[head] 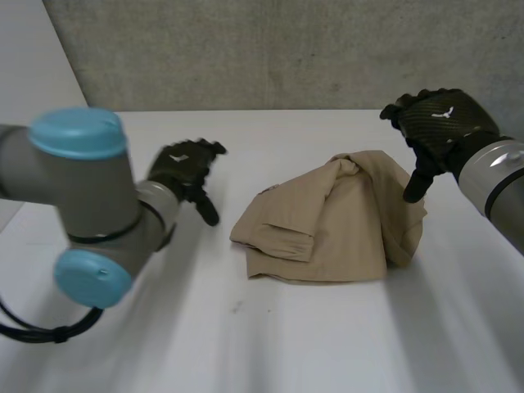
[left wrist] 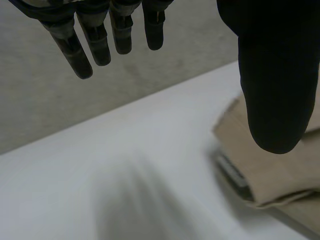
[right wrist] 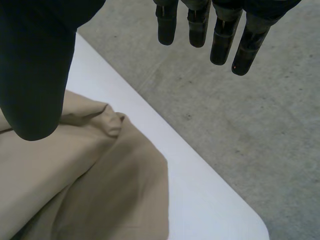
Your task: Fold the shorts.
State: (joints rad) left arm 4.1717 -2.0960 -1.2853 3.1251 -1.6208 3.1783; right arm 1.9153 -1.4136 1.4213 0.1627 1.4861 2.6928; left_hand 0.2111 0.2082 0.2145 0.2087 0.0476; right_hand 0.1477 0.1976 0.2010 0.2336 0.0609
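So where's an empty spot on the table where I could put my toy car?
The biggest bare patch of the table is the wide strip on the near side of the shorts. Another free strip runs between the shorts and the wall. It is crowded beside the shorts, where the left hand and the right hand hover.

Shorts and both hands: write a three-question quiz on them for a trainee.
1. True or false: the left hand grips the shorts.
2. The shorts lie: A) spread flat, B) in a rumpled heap on the white table, C) hanging from a hand.
3. Fill in: the right hand has its fingers ___ (open or shut).
Key: 1 false; 2 B; 3 open.
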